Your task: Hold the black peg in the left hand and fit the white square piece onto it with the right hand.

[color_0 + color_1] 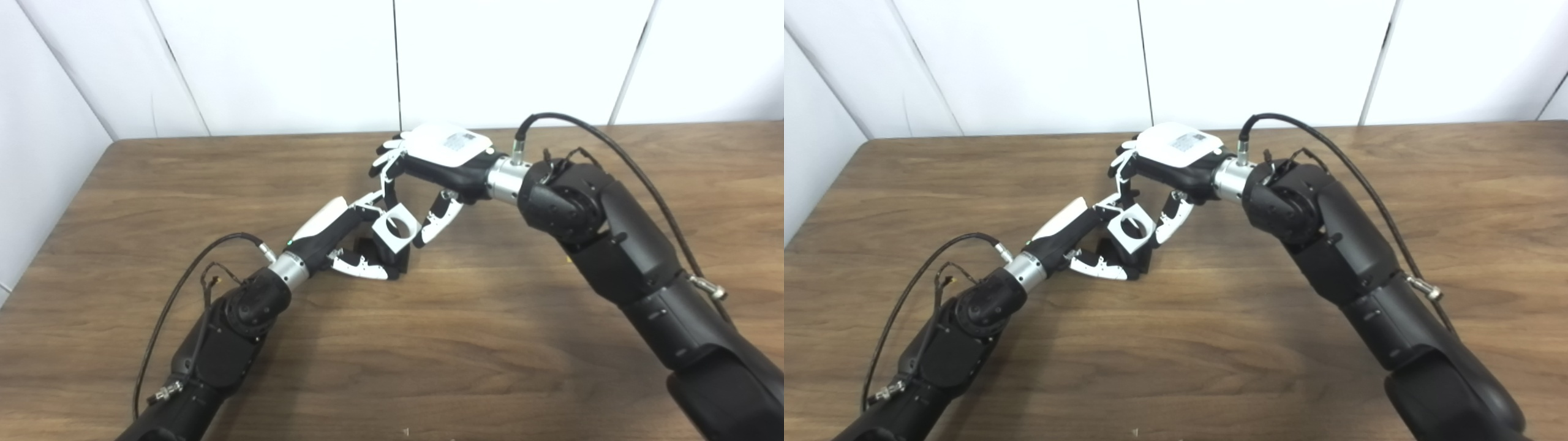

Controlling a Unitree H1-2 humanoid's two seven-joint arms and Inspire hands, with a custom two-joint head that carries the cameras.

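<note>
- Left hand (pixel 343 236) closed on black peg (pixel 392 254), low over table (pixel 184 184).
- Right hand (pixel 429 174) fingers pinching white piece (pixel 395 228), at peg top.
- Seating unclear; likely mid-fit, push-down remaining.

On the wooden table (pixel 184 184), the left hand (pixel 343 236) lies low, its fingers closed around the black peg (pixel 392 257) (mostly hidden behind them). The right hand (pixel 429 177) reaches in from the right, pinching the white square piece (pixel 395 228), tilted, which touches the peg's top between the two hands.
</note>
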